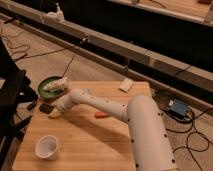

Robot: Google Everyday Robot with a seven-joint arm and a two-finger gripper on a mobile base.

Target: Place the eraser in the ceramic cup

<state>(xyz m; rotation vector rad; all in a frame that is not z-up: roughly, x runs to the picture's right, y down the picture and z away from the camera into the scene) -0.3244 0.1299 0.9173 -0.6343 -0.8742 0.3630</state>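
My gripper (55, 109) hangs low over the left edge of the pale wooden worktop (90, 145), at the end of my white arm (105, 106). The flat black rectangular eraser (45, 107) lies just beside it on the worktop. My fingers are nearly closed and still closing, but I cannot tell whether they touch it. The small white ceramic cup (47, 146) stands upright near the front left corner, well apart from the eraser. A green round dish (42, 91) sits just behind.
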